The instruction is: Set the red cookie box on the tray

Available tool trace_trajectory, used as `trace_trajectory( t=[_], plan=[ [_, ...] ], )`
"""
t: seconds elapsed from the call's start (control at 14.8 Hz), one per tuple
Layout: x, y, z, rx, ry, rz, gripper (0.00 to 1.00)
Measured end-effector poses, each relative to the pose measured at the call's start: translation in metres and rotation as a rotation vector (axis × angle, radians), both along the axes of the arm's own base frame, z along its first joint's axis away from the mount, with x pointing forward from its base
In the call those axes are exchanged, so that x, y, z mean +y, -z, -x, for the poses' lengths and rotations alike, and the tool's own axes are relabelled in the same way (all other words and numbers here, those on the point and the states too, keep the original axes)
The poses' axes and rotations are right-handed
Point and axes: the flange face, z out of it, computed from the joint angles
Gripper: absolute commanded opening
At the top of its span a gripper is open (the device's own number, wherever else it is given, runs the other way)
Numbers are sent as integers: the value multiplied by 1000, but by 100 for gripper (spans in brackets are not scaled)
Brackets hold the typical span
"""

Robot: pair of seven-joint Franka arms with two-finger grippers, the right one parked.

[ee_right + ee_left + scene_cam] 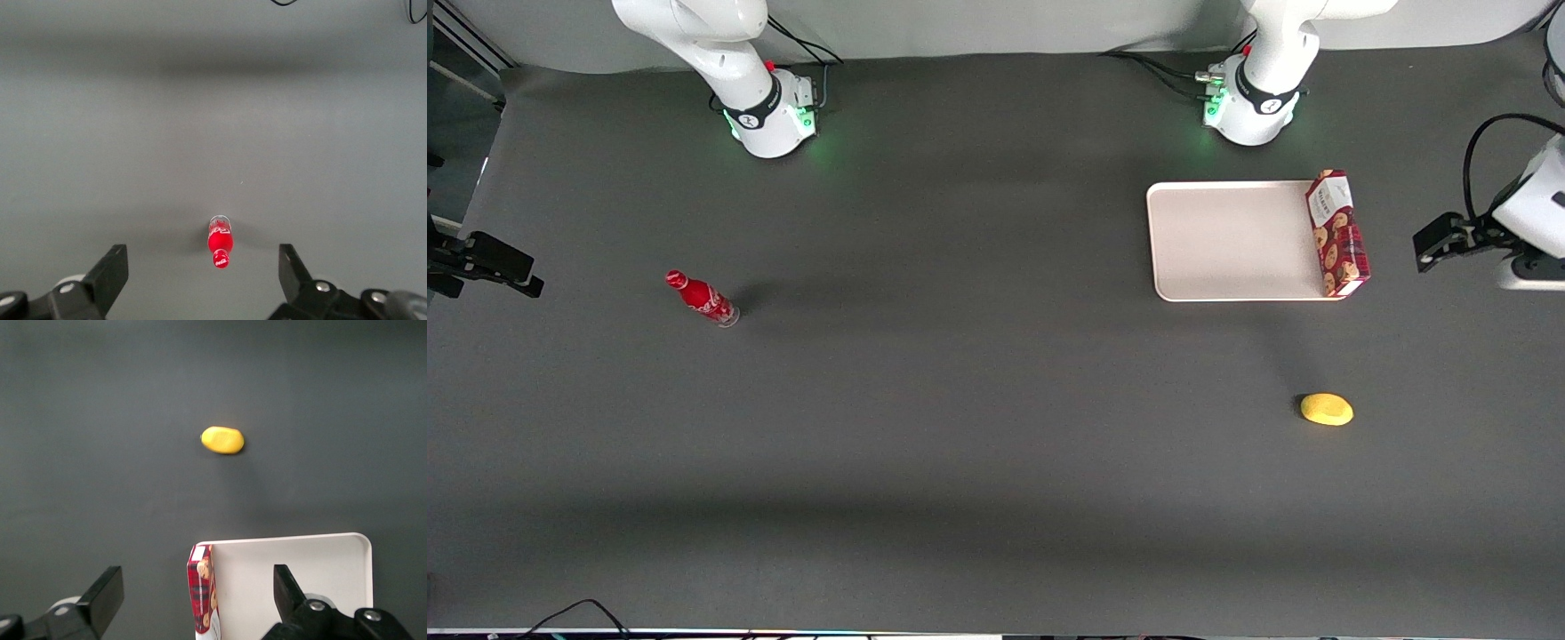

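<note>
Evidently end effector (197, 597) spread above red cookie box (202, 590)

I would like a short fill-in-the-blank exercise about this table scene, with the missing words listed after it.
1. The red cookie box stands on the edge of the ____.
2. The open gripper holds ____.
3. The yellow object lies ____ to the front camera than the tray.
4. The red bottle lies toward the ____ arm's end of the table.

Missing words: tray; nothing; nearer; parked

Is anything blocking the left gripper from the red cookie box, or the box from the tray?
Nothing visible. The open gripper hangs high above the red cookie box, which stands at the edge of the tray. The yellow object lies nearer the camera.
</note>
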Motion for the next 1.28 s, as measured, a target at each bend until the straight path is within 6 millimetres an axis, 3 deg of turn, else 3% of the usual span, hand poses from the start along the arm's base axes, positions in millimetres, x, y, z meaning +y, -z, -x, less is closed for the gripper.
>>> trace_trajectory(
  t=[0.27,0.47,0.81,1.08,1.28],
  plan=[
    [-14,14,-42,3,20,-8,100],
    [-15,29,-52,28,21,-9,100],
    [-20,33,-46,86,-13,110,100],
    [-22,10,-33,82,-15,131,100],
    [-20,-2,-10,74,-19,135,100]
  ],
)
